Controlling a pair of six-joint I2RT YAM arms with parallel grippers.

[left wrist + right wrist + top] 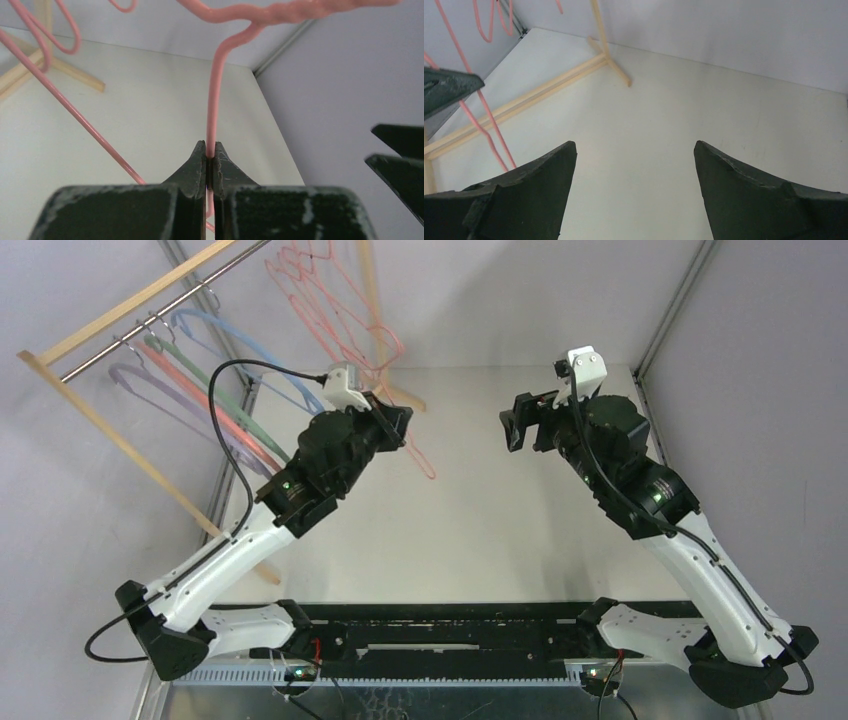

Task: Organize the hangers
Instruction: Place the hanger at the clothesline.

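Observation:
My left gripper (399,426) (210,150) is shut on a thin pink wire hanger (214,95), pinching the straight wire just below its twisted neck. In the top view that hanger's lower corner (427,468) pokes out past the gripper, above the table. More pink wire hangers (312,288) hang at the rack's far end. Thicker lilac (150,390), green (218,398), pink (196,390) and blue (250,352) hangers hang on the rod at the left. My right gripper (514,426) (634,150) stands open and empty, facing the left one across a gap.
The light wooden rack frame (112,432) with its metal rod (135,338) stands along the table's left side; its foot (549,84) lies on the tabletop (480,510). Grey walls close the back and right. The right fingers (400,150) show in the left wrist view.

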